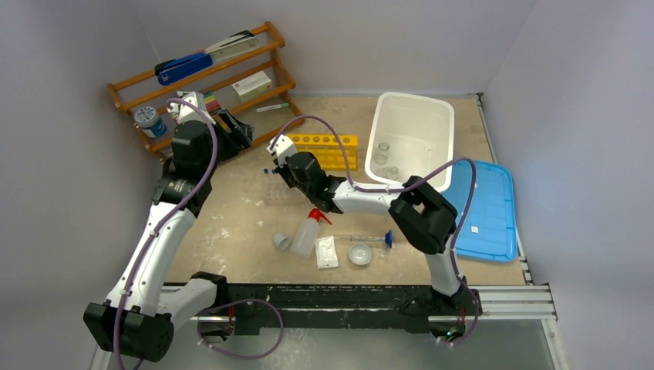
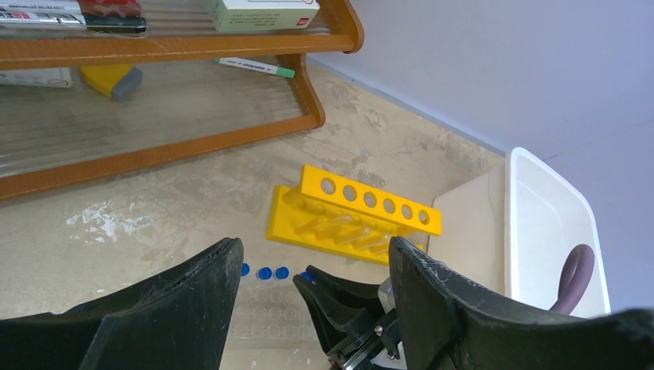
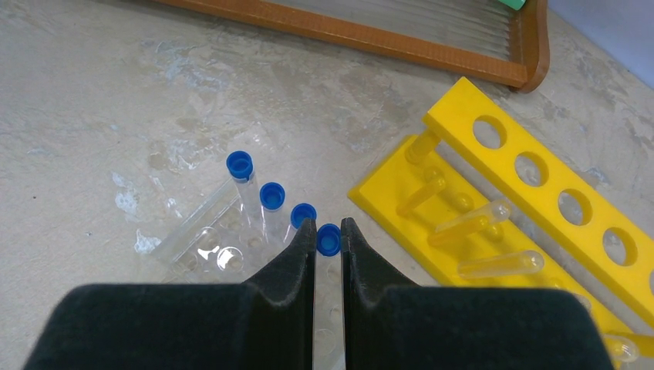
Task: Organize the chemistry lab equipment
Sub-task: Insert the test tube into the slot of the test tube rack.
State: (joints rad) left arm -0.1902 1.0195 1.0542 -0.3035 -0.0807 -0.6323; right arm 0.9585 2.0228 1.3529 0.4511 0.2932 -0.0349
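table (image 1: 231, 223): work surface. loose gear lies along the near edge, sorting spots sit farther back.
white bin (image 1: 412, 97): back right, open. a few small glass pieces (image 1: 383, 158) lie inside, so it is likely the home for glassware.
blue lid (image 1: 493, 208): flat beside the bin on its right, which leaves the bin mouth free.
wooden shelf (image 1: 200, 77): back left, holds office bits, not part of this job.
left gripper (image 2: 314, 248): jaws wide, nothing in them. hangs near the shelf, looking down toward the tray. reads as parked out of the other arm's way.
right gripper (image 3: 328, 228): fingers narrow, pinched on the held tube (image 3: 328, 241) just under its blue cap. the grip is high, i judge so the lower end can enter a hole.
yellow rack (image 3: 532, 177): just beside the tray, on the bin side, six holes on top. some clear tubes seem to sit in it, hard to be sure.
clear tube tray (image 3: 202, 239): mid table. three blue-capped tubes (image 3: 271, 196) stand in a row, and the held tube lines up as a fourth.
squeeze bottle (image 1: 306, 235): white with red nozzle, near edge, not yet sorted.
dish (image 1: 360, 253), small flask (image 1: 282, 242), spare tube (image 1: 369, 238): lie around the bottle, unsorted, with a white packet (image 1: 326, 252) among them.
step, my guess: seating the fourth tube. most loose items are not yet placed.
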